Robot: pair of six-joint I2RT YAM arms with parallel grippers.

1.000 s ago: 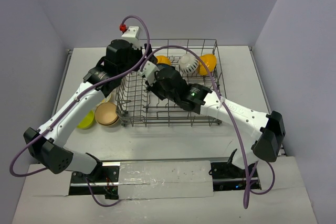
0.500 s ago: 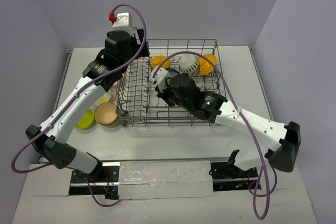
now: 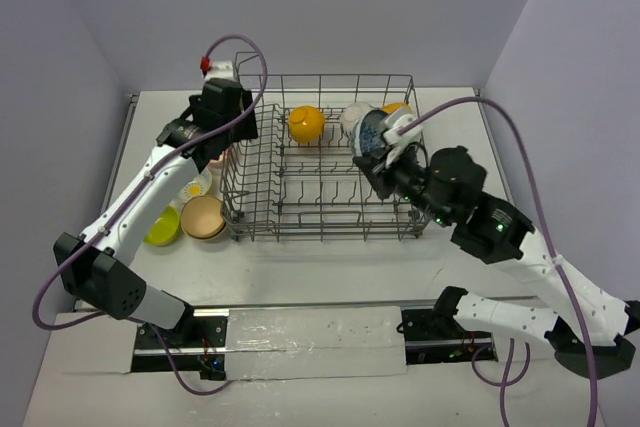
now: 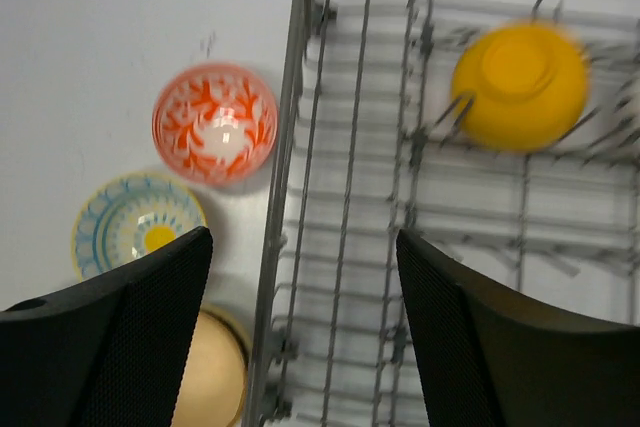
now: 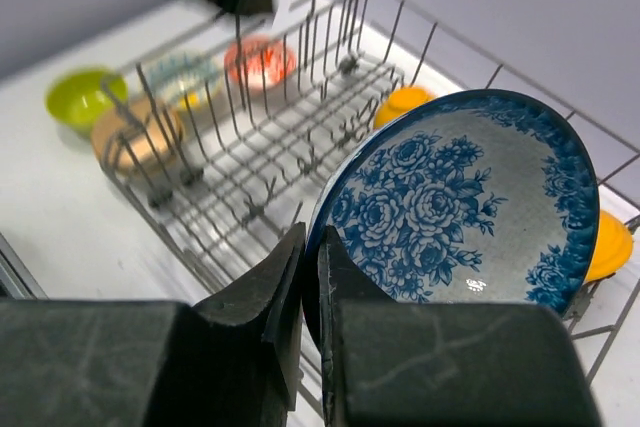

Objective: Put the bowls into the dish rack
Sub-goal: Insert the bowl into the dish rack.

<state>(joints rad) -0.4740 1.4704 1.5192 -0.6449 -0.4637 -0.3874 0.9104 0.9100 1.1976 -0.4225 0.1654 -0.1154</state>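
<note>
- Four bowls sit on the table [image 3: 320, 267] left of the dish rack [image 3: 320, 227], with the lime green bowl [image 3: 163, 229] just beside the tan bowl [image 3: 203, 218].
- The right gripper [image 5: 310, 247] pinches the rim of the blue-patterned bowl [image 5: 450, 207], held on edge over the rack's right side.
- The left gripper [image 4: 302, 247], jaws spread and empty, hovers over the rack's left rim, near the red-and-white bowl [image 4: 214, 123].
- An orange-yellow bowl [image 3: 305, 124] rests in the far row.

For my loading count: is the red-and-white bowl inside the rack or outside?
Outside: the red-and-white bowl rests on the table beside the dish rack.
</note>
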